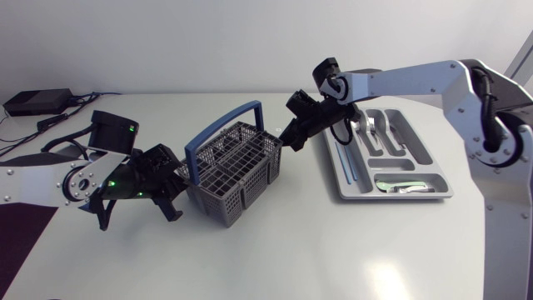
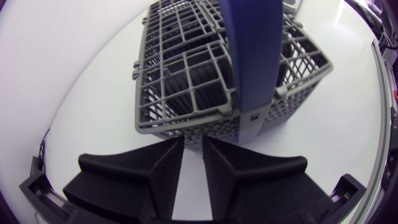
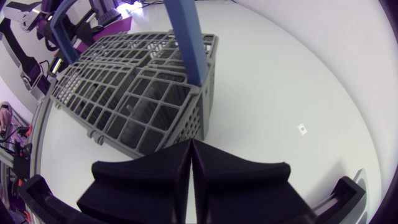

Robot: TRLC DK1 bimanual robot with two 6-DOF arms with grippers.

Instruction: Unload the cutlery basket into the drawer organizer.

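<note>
You see a mid-grey cutlery basket with an open grid pattern across its walls and top, and a blue handle. The drawer organizer is pale grey and the cutlery in it is silver, blue and pale green. The table is plain white. Your left gripper and right gripper are matte black, with finely ribbed inner faces. Your left arm is white with black joints and shows small green lights.

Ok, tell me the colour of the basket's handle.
The handle is blue, on a grey basket; best seen in the head view.
</note>
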